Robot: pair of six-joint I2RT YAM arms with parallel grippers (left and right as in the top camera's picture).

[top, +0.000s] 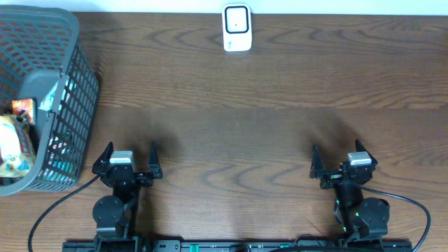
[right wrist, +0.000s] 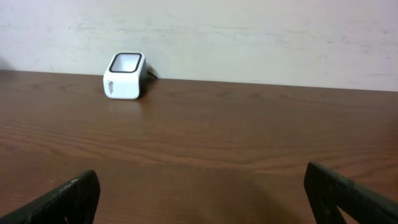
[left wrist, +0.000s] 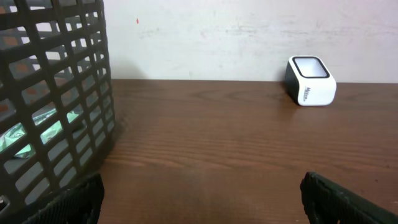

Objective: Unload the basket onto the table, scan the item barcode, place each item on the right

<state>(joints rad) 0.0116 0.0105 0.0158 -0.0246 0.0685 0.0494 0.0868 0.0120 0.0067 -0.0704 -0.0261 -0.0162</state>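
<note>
The white barcode scanner (top: 237, 28) stands at the far edge of the table, window facing up; it also shows in the left wrist view (left wrist: 310, 81) and the right wrist view (right wrist: 124, 76). Packaged items (top: 15, 143) lie inside the grey basket (top: 80, 105) at the left; no barcode is visible. My left gripper (top: 131, 149) hovers near the front edge just right of the basket, open and empty (left wrist: 200, 186). At the front right, my right gripper (top: 339, 152) is also open with nothing between its fingers (right wrist: 200, 177).
The basket's mesh wall (left wrist: 56, 93) rises close to the left gripper's left side. A pale wall runs behind the table's far edge. Bare brown wood lies between the grippers and the scanner.
</note>
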